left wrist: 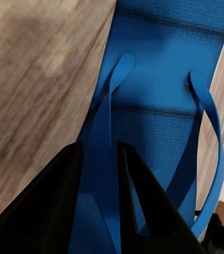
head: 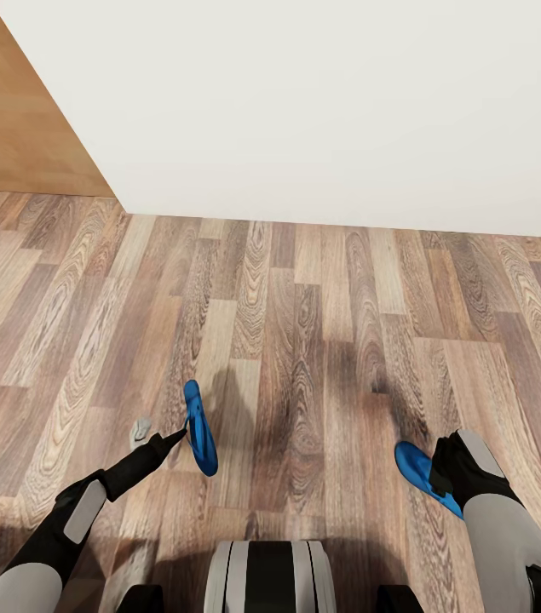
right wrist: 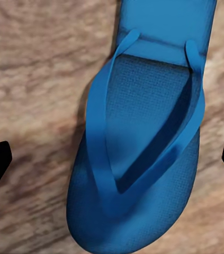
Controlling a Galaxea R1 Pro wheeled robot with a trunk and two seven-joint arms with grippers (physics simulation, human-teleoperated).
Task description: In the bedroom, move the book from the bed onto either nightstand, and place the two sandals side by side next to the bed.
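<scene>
Your left hand [head: 176, 436] pinches a strap of one bright blue flat flip-flop [head: 201, 428]; the other sandal [head: 424, 477] lies lengthwise on the wood-plank floor [head: 304, 340] between your wide-spread right hand's [head: 457, 466] fingers.

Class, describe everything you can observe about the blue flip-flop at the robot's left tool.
The bright blue flat flip-flop is thin and slim, with a finely textured sole and a smooth Y-shaped strap; it looks like rubber or foam. In the head view it appears edge-on over the brown wood-plank floor, at the tip of the left tool. In the left wrist view that tool's black fingers are closed on one branch of the strap. Whether it touches the floor cannot be told.
</scene>
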